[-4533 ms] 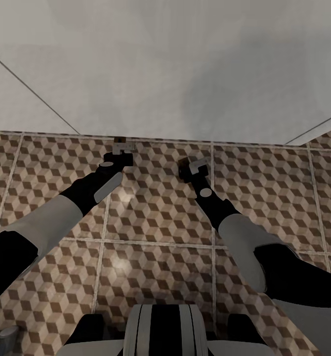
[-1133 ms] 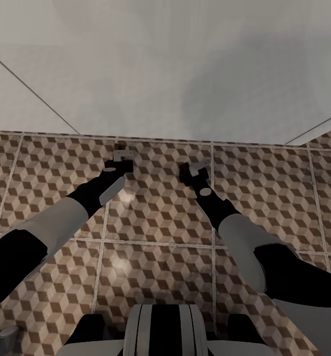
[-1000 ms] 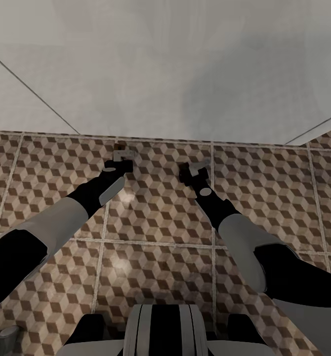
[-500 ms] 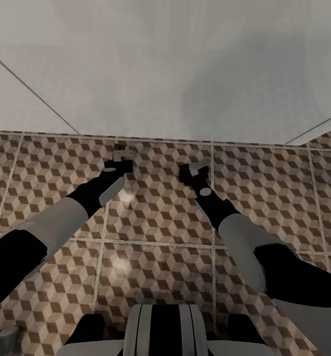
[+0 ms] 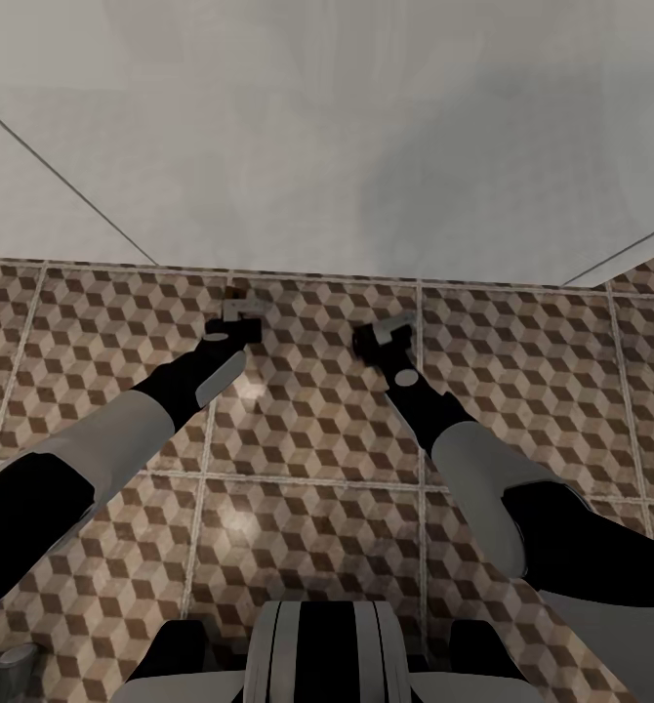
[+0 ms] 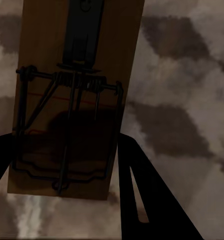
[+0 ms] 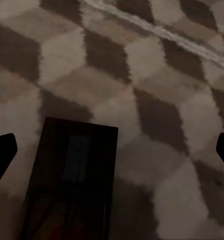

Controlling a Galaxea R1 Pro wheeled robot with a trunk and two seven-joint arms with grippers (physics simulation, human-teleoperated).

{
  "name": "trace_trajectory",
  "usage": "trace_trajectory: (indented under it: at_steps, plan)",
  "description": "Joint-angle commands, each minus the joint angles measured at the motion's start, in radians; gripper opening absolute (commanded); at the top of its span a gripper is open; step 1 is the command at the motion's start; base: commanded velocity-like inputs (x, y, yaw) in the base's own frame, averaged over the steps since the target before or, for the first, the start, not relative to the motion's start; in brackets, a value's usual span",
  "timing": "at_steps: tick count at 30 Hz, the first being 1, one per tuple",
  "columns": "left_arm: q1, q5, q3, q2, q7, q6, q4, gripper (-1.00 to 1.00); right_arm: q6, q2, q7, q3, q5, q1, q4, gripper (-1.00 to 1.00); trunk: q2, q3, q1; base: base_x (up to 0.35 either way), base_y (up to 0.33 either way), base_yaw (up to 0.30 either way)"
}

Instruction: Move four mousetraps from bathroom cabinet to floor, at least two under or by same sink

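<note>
One mousetrap [image 6: 76, 75], a brown board with dark wire, sits between the dark fingers [image 6: 142, 190] of my left gripper [image 6: 66, 137], which is shut on its sides just above the cube-patterned bathroom floor [image 5: 317, 439]. From the head camera this mousetrap [image 5: 235, 289] peeks out beyond the left gripper [image 5: 241, 305], close to the foot of a broad white surface [image 5: 317, 137]. A second mousetrap [image 7: 74, 175] lies flat on the tiles in shadow, below my right gripper [image 7: 117, 145], whose fingers stand wide apart. The right gripper [image 5: 390, 330] hangs low over the floor beside the left one.
The white surface runs across the far side, with slanting edges at left and right. Patterned tiles with pale grout spread out to both sides and toward me. My own trunk [image 5: 327, 654] is at the near edge, and a small grey object [image 5: 5, 666] at the near left corner.
Over the last few seconds my left gripper drew back slightly toward me with the mousetrap. In the last second hardly anything has moved.
</note>
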Motion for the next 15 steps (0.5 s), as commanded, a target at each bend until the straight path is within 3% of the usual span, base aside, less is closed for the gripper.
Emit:
trace_trajectory:
  at_steps: [1, 7, 15]
  plan:
    - [-0.001, 0.002, -0.008, 0.001, 0.010, 0.005, 0.006, -1.00, -0.004, 0.000, -0.008, 0.004, 0.010, -0.001, -0.008, 1.00, 0.000, -0.001, 0.000, 0.000, 0.000, 0.000]
    - [-0.001, 0.003, -0.005, -0.003, 0.000, 0.002, 0.074, -1.00, -0.010, 0.000, -0.009, 0.007, 0.011, 0.000, -0.043, 1.00, 0.000, -0.001, 0.000, 0.000, 0.000, 0.000]
    - [-0.002, 0.003, -0.004, -0.006, -0.081, -0.003, 0.157, -1.00, -0.011, 0.000, -0.009, 0.007, 0.011, 0.001, -0.052, 1.00, 0.000, -0.001, 0.000, 0.000, 0.000, 0.000]
